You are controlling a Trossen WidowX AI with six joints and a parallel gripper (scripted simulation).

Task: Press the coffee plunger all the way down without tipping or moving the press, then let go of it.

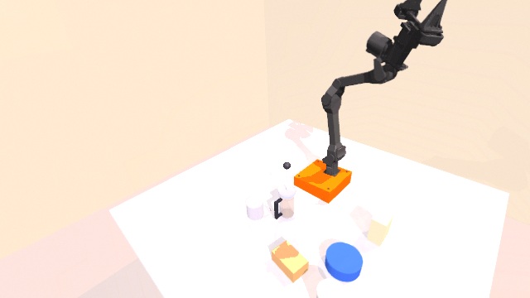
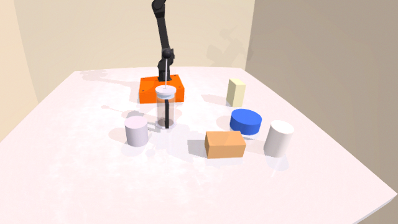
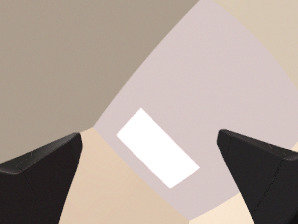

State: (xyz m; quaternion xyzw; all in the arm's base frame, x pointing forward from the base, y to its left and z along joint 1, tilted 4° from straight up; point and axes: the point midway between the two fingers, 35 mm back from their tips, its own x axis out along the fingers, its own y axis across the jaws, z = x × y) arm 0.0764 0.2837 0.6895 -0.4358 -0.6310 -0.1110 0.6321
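Note:
The coffee press (image 1: 287,207) (image 2: 161,109) stands upright on the table, a clear cylinder with a pale lid and a black handle. Its plunger knob (image 1: 286,165) (image 2: 166,53), a black ball, stands high above the lid on a thin rod. My gripper (image 3: 152,139) is open and empty. In the top view it is raised high above the table at the upper right, far from the press and pointing upward, partly cut off by the frame's top edge. It is out of view in the exterior view. The wrist view shows only walls and a bright ceiling panel between the fingers.
A pale mug (image 1: 255,209) (image 2: 137,132) stands close beside the press. An orange block (image 1: 290,261) (image 2: 224,144), a blue cylinder (image 1: 344,261) (image 2: 245,121), a white cylinder (image 2: 278,139) and a cream block (image 1: 379,229) (image 2: 236,93) stand on the table. The orange base (image 1: 315,188) (image 2: 149,93) is behind the press.

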